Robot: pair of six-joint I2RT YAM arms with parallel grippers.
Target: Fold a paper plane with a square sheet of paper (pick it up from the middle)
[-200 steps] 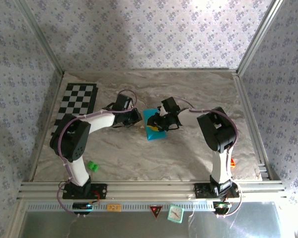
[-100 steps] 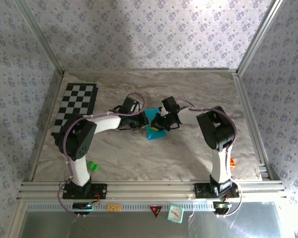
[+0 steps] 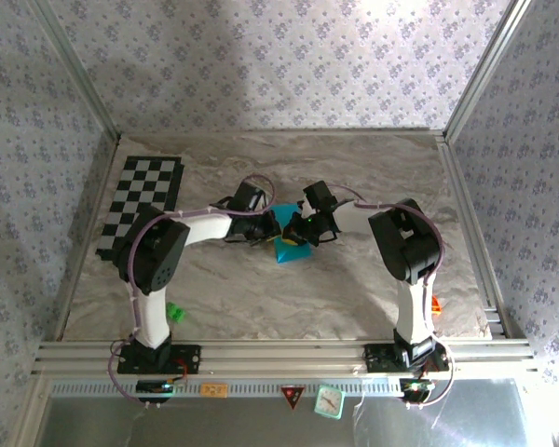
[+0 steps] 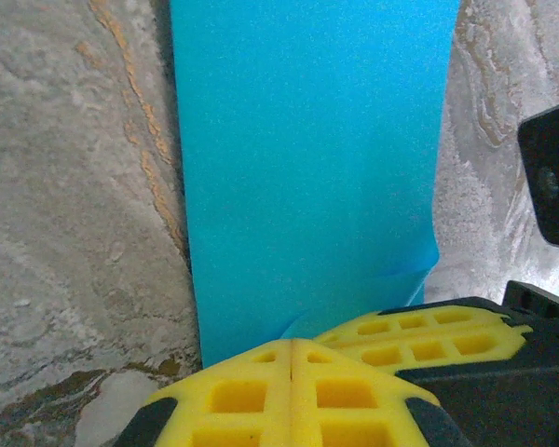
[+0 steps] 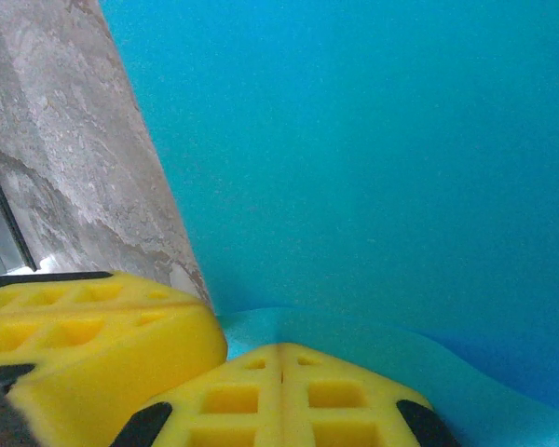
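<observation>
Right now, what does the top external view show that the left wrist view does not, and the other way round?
Top external adds the layout: the checkerboard mat at the far left, the green block near the left arm's base, and the left gripper and right gripper meeting at the blue paper. Left wrist adds close detail: the left gripper's yellow pads are shut, pinching the paper's near edge, which lifts into a small ridge. Both show the blue paper on the marble table.

Nothing legible appeared. An orange label (image 3: pixel 214 390) and a red triangular sign (image 3: pixel 292 395), well in front of the left end effector (image 3: pixel 265 234), were too small to read.
</observation>
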